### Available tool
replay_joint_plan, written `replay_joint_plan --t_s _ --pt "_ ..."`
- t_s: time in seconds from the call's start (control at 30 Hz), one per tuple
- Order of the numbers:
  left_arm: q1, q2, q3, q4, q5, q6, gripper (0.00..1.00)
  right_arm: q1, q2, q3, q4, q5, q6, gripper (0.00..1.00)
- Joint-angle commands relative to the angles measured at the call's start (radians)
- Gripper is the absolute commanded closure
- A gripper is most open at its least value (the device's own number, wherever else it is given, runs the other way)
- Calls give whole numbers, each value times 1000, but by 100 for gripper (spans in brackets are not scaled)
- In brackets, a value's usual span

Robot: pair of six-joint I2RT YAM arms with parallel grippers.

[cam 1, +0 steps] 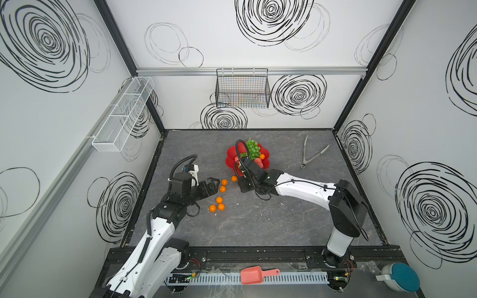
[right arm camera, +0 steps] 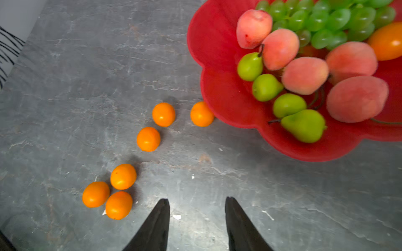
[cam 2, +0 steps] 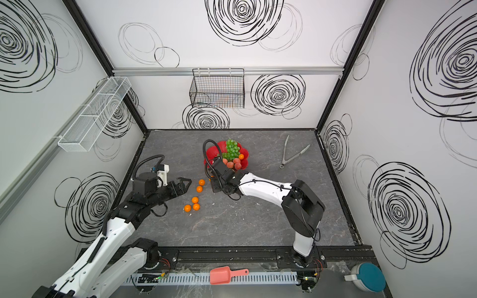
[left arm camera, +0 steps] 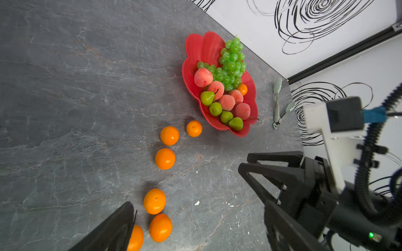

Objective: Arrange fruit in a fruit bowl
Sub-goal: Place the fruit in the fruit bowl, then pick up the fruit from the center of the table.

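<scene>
The red fruit bowl (cam 1: 230, 160) stands at the back middle of the table. It holds green grapes (cam 1: 252, 149), several peaches (right arm camera: 304, 75), several green pears (right arm camera: 266, 87) and one tangerine (right arm camera: 387, 41). Several more tangerines (cam 1: 219, 200) lie loose on the table to the bowl's front left; one of them (right arm camera: 201, 114) is close to the rim. My left gripper (cam 1: 217, 186) is open and empty, just left of two tangerines (cam 1: 223, 185). My right gripper (right arm camera: 196, 201) is open over bare table, in front of the bowl, with nothing between its fingers.
Metal tongs (cam 1: 308, 154) lie at the back right. A black wire basket (cam 1: 242, 89) hangs on the back wall and a white mesh basket (cam 1: 124, 113) on the left wall. A pink scoop (cam 1: 255, 274) and a teal-lidded container (cam 1: 398, 281) sit beyond the front rail.
</scene>
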Motion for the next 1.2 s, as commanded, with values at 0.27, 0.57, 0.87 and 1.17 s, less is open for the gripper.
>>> replay_joint_plan --t_s 0.27,0.57,0.87,1.17 --pt "105 46 -14 76 118 2 4 13 146 89 35 40 68 55" --pt "112 92 19 72 91 39 4 3 279 200 0 72 62 53" --pt "127 124 35 91 99 52 4 -26 366 290 -48 89 55 50" --pt "129 178 74 121 117 54 4 -54 433 367 -72 78 43 45"
